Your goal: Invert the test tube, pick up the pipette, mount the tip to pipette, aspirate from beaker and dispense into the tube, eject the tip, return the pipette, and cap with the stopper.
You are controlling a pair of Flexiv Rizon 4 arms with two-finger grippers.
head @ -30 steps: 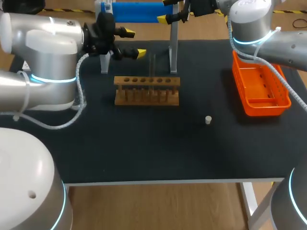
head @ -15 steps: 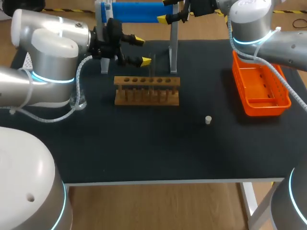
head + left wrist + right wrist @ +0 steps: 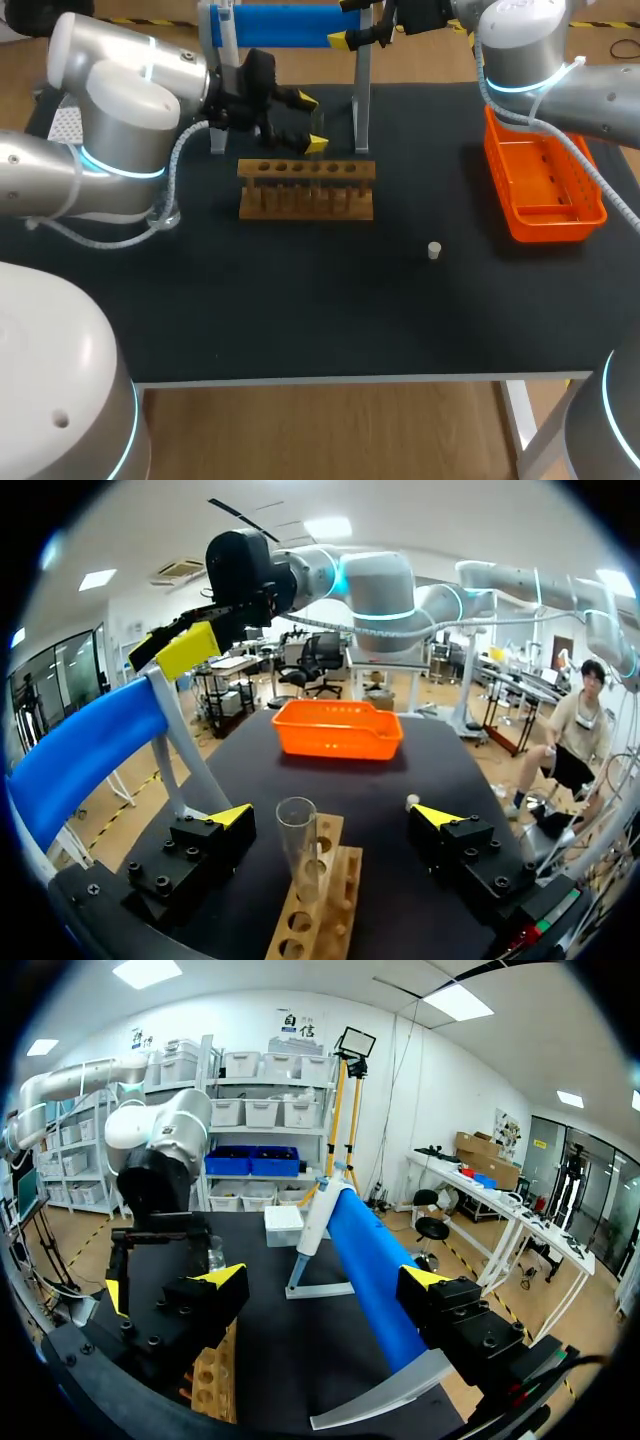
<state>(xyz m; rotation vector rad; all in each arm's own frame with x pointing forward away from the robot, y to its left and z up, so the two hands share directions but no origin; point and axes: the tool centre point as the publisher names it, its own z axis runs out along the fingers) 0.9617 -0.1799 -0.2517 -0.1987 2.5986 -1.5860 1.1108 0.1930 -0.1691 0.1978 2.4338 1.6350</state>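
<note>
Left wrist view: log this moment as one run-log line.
left tool: open, astride test tube | test tube: upright in rack | right tool: open, empty | stopper: on table

test tube (image 3: 298,845) is standing upright, mouth up, in wooden rack (image 3: 340,882) | small white stopper (image 3: 434,250) is sitting on counter (image 3: 300,300), apart from rack

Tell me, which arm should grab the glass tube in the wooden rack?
Left. The left gripper is open around the test tube, not touching it. The right gripper is far back by the blue stand.
</note>
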